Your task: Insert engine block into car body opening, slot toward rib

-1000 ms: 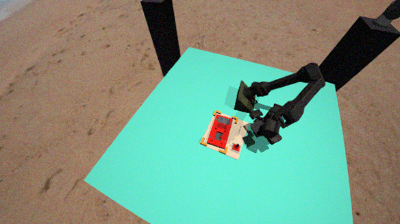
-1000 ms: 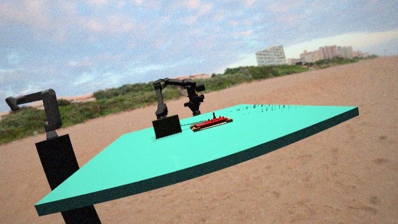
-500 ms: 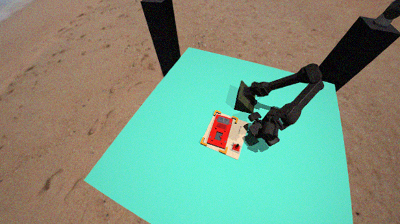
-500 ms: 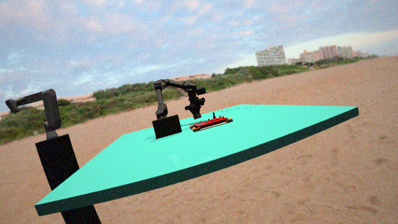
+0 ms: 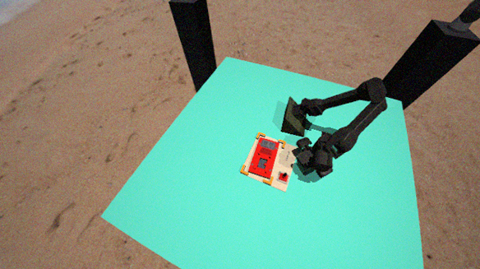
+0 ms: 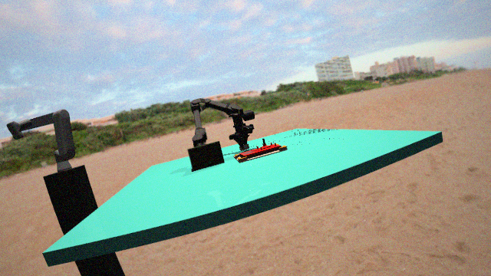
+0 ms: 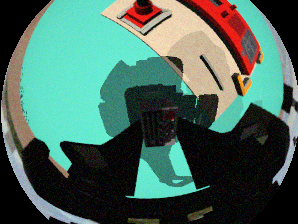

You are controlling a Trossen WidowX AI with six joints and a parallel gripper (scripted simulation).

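The red car body [image 5: 266, 151] [image 6: 261, 150] [image 7: 214, 4] lies flat on a beige board [image 5: 286, 158] [image 7: 174, 38], held by orange corner brackets. Its dark rectangular opening [image 5: 263, 163] faces up. My gripper [image 5: 299, 151] [image 6: 242, 146] [image 7: 157, 120] is shut on a small dark engine block [image 7: 160, 123]. It holds the block low at the teal table, just off the board's right edge, beside the car body and apart from it. I cannot make out the block's slot side. The block is hidden by the fingers in the top and exterior views.
A red pad with a black upright post [image 5: 283, 177] [image 7: 141, 4] stands on the board's near corner, close to the gripper. The arm's black base [image 5: 293, 118] [image 6: 205, 155] sits behind. Two black pillars [image 5: 194, 38] [image 5: 425, 63] stand at the teal table's [image 5: 228, 226] far edge.
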